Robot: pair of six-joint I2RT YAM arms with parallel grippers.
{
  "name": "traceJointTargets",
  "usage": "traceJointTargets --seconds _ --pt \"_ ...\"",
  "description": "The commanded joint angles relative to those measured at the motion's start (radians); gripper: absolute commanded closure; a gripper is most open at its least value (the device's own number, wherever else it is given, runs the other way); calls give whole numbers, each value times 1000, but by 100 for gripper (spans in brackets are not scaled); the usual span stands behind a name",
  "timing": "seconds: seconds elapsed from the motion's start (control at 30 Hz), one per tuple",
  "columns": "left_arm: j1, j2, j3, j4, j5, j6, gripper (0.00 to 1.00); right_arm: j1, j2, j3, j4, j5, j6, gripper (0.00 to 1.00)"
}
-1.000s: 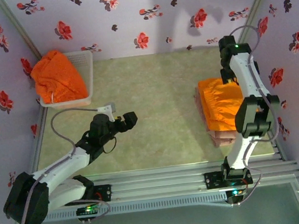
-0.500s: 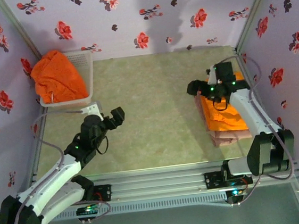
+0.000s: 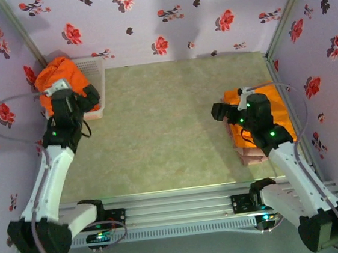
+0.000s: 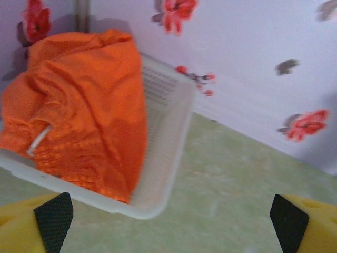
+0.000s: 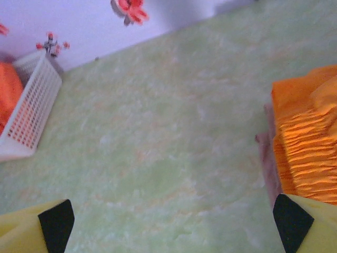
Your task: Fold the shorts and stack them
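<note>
Swung L gripper (image 4: 168,217) to mesh basket (image 4: 167,138) of orange shorts (image 4: 84,105), spread wide; R gripper (image 5: 168,221) by folded stack (image 5: 310,139), also spread.

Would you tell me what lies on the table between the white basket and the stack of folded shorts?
Nothing lies there: the top view shows bare green table between basket and stack, with the right gripper open beside the stack.
</note>
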Motion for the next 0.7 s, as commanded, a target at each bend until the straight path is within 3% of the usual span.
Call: traceJointTargets --seconds 0.0,0.27,0.67 --pt "76 153 134 -164 64 46 1 -4 -28 -24 -7 104 55 1" --pt "183 523 460 -280 89 32 1 -10 -95 -76 -40 141 34 1" --pt "221 1071 984 -495 54 26 1 -13 -122 -112 -8 54 12 1"
